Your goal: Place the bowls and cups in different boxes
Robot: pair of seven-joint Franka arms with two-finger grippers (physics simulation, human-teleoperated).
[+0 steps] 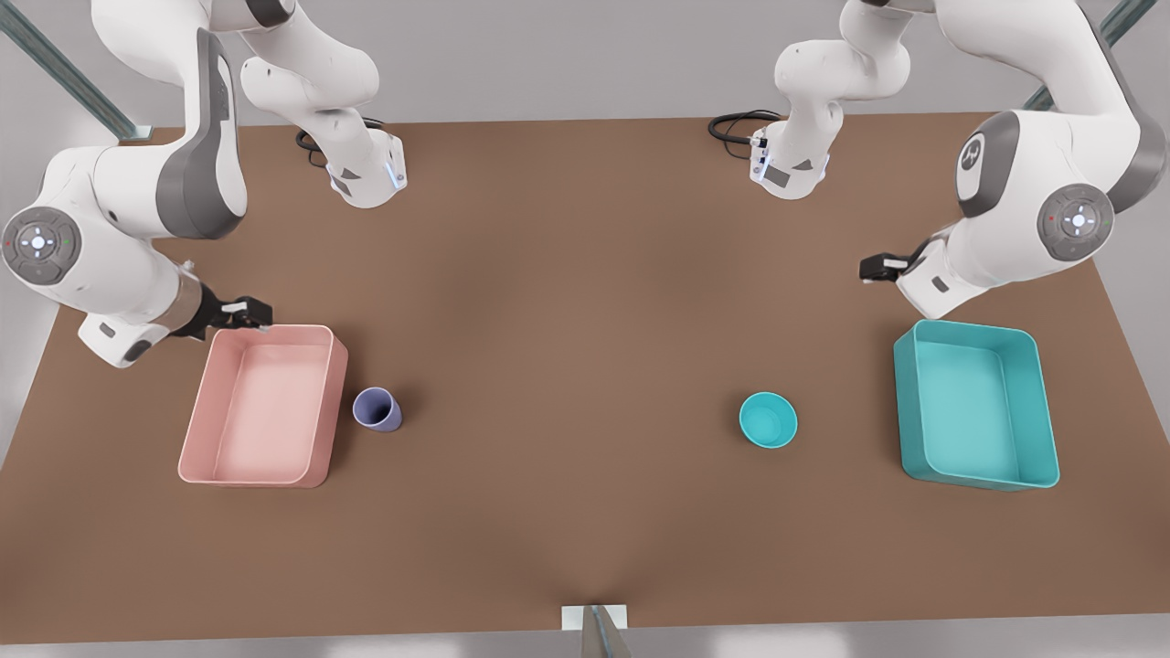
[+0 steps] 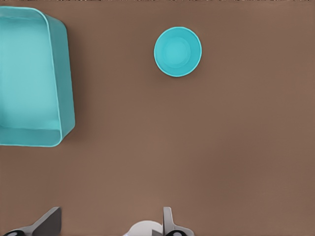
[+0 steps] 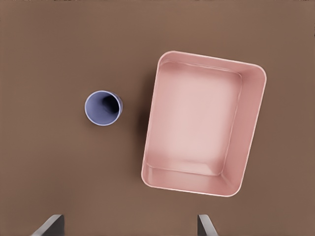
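Observation:
The teal bowl point(image 1: 768, 420) point(image 2: 177, 51) stands upright on the brown table, left of the teal box point(image 1: 973, 402) point(image 2: 29, 73) in the front view. The lavender cup point(image 1: 377, 408) point(image 3: 103, 108) stands upright just beside the pink box point(image 1: 265, 411) point(image 3: 197, 123), on its right in the front view. Both boxes hold nothing. My left gripper point(image 1: 882, 267) point(image 2: 108, 223) hovers open behind the teal box. My right gripper point(image 1: 242, 313) point(image 3: 128, 226) hovers open at the pink box's far rim. Neither holds anything.
The two arm bases point(image 1: 366, 174) point(image 1: 791, 164) stand at the table's back edge with black cables point(image 1: 736, 123) beside them. A small metal bracket point(image 1: 594, 621) sits at the front edge. Wide bare tabletop point(image 1: 567, 366) lies between cup and bowl.

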